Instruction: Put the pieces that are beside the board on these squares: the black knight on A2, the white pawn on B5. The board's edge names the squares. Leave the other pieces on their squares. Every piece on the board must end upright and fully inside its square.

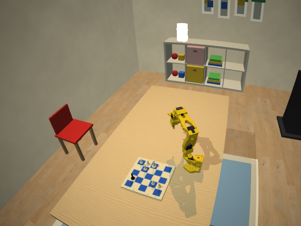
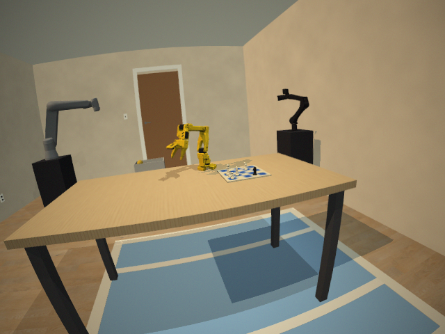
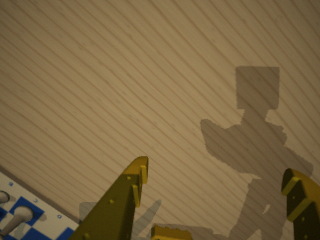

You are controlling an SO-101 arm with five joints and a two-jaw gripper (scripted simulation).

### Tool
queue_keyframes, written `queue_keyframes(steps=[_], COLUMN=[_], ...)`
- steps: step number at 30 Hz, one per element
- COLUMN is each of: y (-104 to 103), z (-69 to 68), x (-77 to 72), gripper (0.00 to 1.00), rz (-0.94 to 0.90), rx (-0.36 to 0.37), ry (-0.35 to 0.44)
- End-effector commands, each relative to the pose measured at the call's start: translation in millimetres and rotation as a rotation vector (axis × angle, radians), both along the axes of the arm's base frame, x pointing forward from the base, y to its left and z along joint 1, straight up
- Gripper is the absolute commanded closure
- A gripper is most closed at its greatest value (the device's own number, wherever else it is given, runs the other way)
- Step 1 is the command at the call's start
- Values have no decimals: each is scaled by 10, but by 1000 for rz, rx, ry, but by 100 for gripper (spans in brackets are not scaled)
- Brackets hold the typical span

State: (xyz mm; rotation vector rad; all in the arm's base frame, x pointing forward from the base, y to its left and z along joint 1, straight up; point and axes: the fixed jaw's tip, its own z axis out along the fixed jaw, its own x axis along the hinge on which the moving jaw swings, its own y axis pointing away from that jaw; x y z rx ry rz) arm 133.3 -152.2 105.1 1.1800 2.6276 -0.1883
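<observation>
the gripper (image 3: pixel 215 192) hangs in the air above the table (image 1: pixel 155 114), its fingers partly apart with only bare wood grain and their own shadow between them; they hold and touch nothing. the board (image 1: pixel 148 178) lies well behind the fingers, beside the arm's base, and only its corner shows in the wrist view. the black knight (image 1: pixel 132 176) stands on the board near an edge, apart from the white pieces. the square letters are too small to read. only the exterior view shows the door (image 2: pixel 160 111).

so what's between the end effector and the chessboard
Only bare wooden table top in the top view: the open yellow end effector hangs apart from the blue-and-white chessboard, nothing between.
</observation>
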Motion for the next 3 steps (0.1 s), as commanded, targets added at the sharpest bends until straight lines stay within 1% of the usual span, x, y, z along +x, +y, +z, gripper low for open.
queue_keyframes(steps=[1,3], y=[7,7], z=[-12,-12], x=[-21,-21], gripper=[60,60], rz=[-13,-13], rx=[3,3], ry=[-1,-1])
